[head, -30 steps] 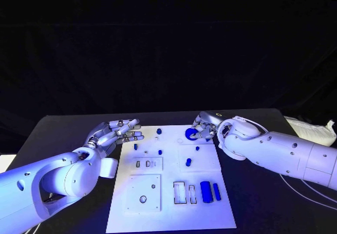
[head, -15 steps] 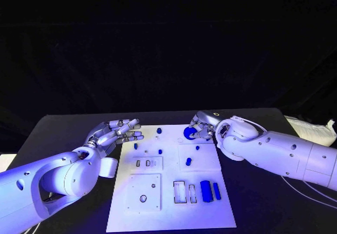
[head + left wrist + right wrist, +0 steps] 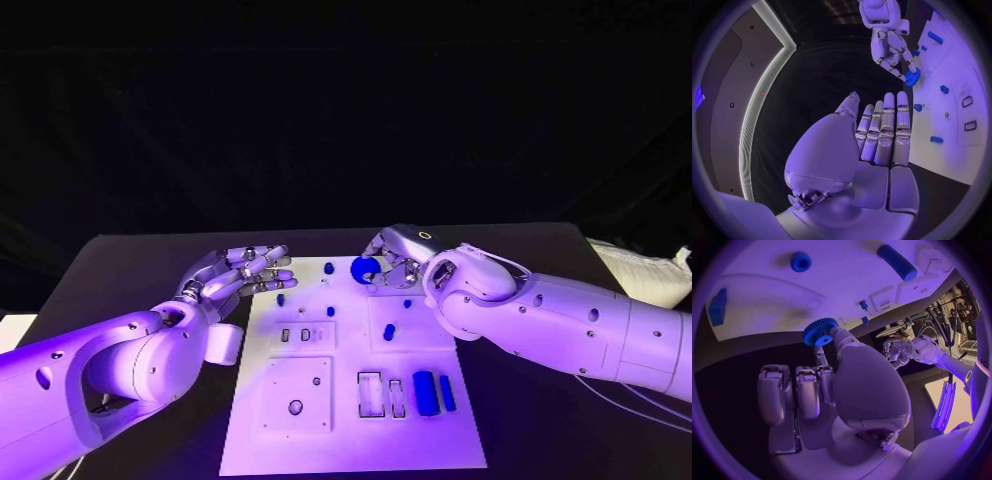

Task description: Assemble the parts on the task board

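The white task board [image 3: 346, 420] lies in the middle of the black table. My right hand [image 3: 395, 260] hovers over the board's far edge and pinches a blue toothed gear [image 3: 365, 268] between thumb and finger. The right wrist view shows that gear [image 3: 820, 331] at the fingertips of the right hand [image 3: 836, 385], just off the board [image 3: 773, 295]. My left hand [image 3: 238, 275] is at the board's far left corner, fingers stretched out and holding nothing. In the left wrist view the left hand [image 3: 876, 135] points toward the right hand [image 3: 891, 50] and the gear [image 3: 912, 76].
Several small blue parts lie on the board: a thick cylinder [image 3: 424, 390] and a slim one [image 3: 447, 393] at the near right beside empty slots, a peg [image 3: 388, 331] mid-board, small pieces [image 3: 329, 268] near the far edge. Black table surrounds the board.
My right hand has carried the gear leftward along the board's far edge. The left hand has stayed in place.
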`<state>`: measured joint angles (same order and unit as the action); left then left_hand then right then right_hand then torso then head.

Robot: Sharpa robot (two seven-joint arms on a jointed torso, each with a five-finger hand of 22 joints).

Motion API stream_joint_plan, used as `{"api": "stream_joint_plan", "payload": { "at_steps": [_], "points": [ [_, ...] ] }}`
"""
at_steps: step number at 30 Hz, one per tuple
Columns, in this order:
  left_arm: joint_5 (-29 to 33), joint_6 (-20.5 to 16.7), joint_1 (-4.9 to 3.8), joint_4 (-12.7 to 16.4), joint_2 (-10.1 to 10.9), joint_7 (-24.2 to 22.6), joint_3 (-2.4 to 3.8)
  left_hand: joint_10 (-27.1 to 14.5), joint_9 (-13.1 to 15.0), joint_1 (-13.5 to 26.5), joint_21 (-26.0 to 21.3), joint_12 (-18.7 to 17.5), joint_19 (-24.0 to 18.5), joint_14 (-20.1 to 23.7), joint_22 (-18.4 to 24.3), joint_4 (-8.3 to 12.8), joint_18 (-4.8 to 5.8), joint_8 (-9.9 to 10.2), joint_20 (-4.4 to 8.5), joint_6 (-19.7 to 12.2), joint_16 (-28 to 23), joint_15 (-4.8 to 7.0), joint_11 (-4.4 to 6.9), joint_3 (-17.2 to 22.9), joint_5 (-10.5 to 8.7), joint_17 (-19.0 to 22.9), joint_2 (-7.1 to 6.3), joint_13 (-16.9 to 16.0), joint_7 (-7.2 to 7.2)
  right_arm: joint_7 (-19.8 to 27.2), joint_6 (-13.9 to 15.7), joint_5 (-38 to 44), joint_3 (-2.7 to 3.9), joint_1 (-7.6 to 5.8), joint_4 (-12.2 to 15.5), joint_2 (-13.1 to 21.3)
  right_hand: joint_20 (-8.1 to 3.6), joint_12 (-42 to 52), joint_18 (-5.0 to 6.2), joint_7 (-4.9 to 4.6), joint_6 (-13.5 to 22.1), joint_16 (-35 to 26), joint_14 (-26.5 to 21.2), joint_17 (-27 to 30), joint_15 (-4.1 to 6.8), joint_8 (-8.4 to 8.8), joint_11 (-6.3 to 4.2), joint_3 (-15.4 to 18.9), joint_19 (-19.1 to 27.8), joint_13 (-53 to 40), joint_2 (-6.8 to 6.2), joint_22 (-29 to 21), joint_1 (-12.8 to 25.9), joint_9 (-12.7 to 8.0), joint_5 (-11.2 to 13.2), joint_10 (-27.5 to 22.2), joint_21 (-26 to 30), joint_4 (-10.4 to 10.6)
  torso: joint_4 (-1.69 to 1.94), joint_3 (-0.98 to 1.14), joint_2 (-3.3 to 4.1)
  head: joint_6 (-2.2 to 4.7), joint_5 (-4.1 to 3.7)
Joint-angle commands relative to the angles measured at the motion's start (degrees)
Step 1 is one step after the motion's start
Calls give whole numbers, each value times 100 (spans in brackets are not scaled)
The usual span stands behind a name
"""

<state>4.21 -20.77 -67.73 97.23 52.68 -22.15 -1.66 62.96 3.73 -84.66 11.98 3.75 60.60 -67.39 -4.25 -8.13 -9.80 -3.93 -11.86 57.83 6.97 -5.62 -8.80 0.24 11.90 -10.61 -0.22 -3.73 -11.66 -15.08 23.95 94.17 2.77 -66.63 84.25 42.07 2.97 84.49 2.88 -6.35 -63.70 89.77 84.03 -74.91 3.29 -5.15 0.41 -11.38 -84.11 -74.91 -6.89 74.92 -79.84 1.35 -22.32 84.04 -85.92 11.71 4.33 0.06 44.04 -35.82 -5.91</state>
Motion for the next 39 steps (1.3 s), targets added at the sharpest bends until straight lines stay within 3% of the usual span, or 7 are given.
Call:
{"api": "stream_joint_plan", "payload": {
  "at_steps": [1,8,16,24,39],
  "points": [
    [-21,148,-3,23,1,-7,4,-40,-6,-41,-24,-18,33,-22,9,13,-70,29,-5,-23,-31,-16,-1,32,-16,-7,16,8,-28,1,150,289,3,1,17,-91,-36,14,-92,157,-399,23,597,-1509,32,-34,-32,-68,-155,-1186,5,593,32,357,90,422,-31,-3,-7,-4,3,-8,26],
    [-21,149,-3,38,10,-4,4,-43,-6,-51,-25,-18,34,-23,9,21,-70,29,-4,-24,-34,-16,-1,42,-16,-9,17,8,-28,-37,-51,302,1,1,-124,-389,-37,1,-93,154,-405,23,597,-1509,31,-10,-29,-140,-158,-1183,-5,600,74,358,254,420,-33,-26,-7,-13,3,-26,50],
    [-21,140,-6,57,16,-7,5,-48,-6,-57,-27,-20,34,-22,10,27,-69,30,-3,-29,-38,-16,-3,51,-16,-11,15,9,-30,-63,-213,346,-10,5,-360,-668,-36,-25,-93,149,-403,23,597,-1509,29,7,-25,-179,-156,-1171,-7,597,97,358,355,413,-30,-45,-11,5,7,-34,88],
    [-21,128,-12,85,33,-15,8,-48,-6,-57,-27,-20,34,-22,10,27,-69,30,-3,-29,-38,-16,-3,51,-16,-11,15,9,-30,-77,-332,368,-44,11,-627,-927,-33,-36,-93,141,-394,23,597,-1509,24,25,-18,-197,-157,-1167,-18,600,130,357,435,410,-30,-55,-6,4,11,-47,138],
    [-21,115,-20,97,41,-14,11,-48,-6,-57,-27,-20,34,-22,10,27,-69,30,-3,-29,-38,-16,-3,51,-16,-11,15,9,-30,-86,-407,388,-89,14,-838,-1171,-15,-104,-94,101,-320,23,597,-1509,-1,92,15,-210,-157,-1134,-67,603,236,338,610,388,-29,-55,-20,10,8,-100,186]
  ]
}}
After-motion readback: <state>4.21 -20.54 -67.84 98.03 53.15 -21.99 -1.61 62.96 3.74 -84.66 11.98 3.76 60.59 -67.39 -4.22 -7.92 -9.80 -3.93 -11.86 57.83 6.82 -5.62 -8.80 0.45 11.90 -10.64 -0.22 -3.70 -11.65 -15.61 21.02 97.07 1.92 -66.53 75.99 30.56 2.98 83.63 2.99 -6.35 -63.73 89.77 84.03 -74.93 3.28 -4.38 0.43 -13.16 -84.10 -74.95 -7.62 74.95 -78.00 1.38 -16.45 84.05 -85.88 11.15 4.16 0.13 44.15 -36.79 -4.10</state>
